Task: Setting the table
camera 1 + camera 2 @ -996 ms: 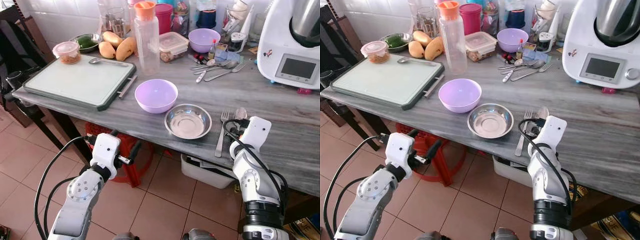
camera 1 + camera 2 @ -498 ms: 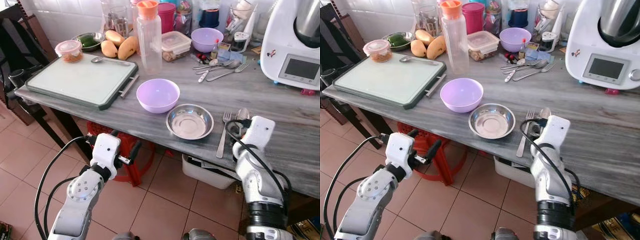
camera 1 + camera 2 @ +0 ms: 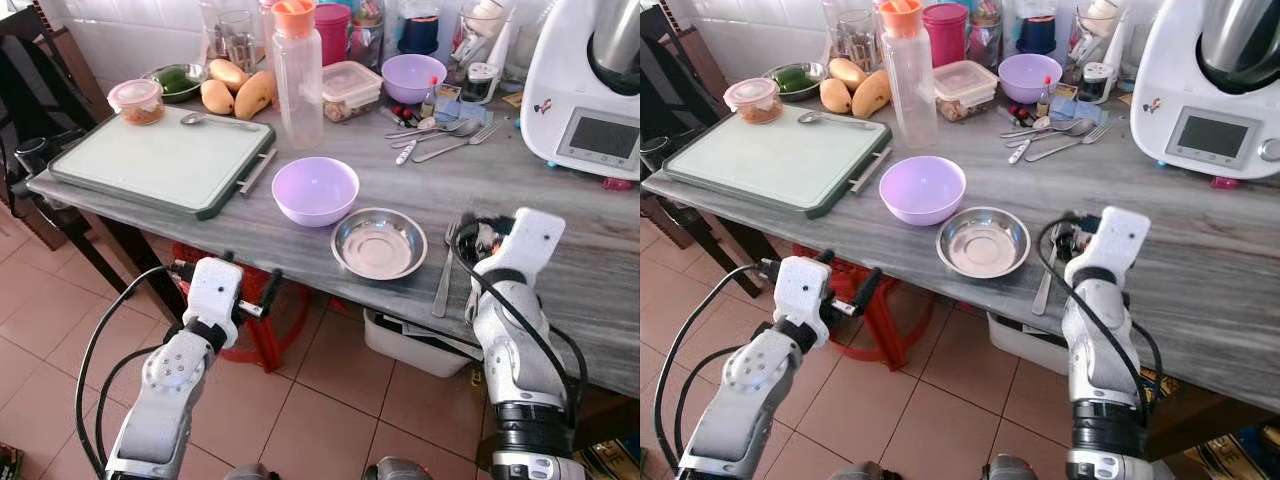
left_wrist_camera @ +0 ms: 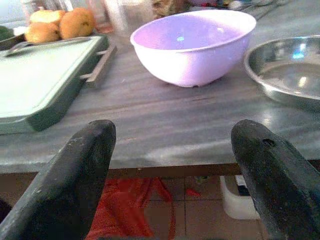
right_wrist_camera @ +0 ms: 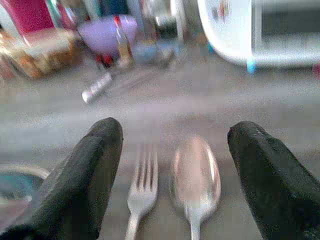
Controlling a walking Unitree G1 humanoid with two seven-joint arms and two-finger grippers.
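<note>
— Steel dish (image 3: 378,243) as the reference point: where are the fork (image 5: 141,190) and spoon (image 5: 195,179) lying?

— Just beside it, on the right arm's side, handles running toward the grey stone counter's (image 3: 590,270) edge. Right gripper (image 5: 172,175) is hovering over them, fingers spread — the nearer arm.

— Left gripper (image 4: 172,170)?

— Spread too, idling just off the edge, facing the glossy lilac bowl (image 3: 315,190) beyond that dish.

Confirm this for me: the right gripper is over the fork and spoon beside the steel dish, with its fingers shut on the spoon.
Not quite. The right gripper is open: its fingers stand apart on either side of the fork and spoon, gripping neither, as the right wrist view shows. It is indeed over them, beside the steel dish.
</note>
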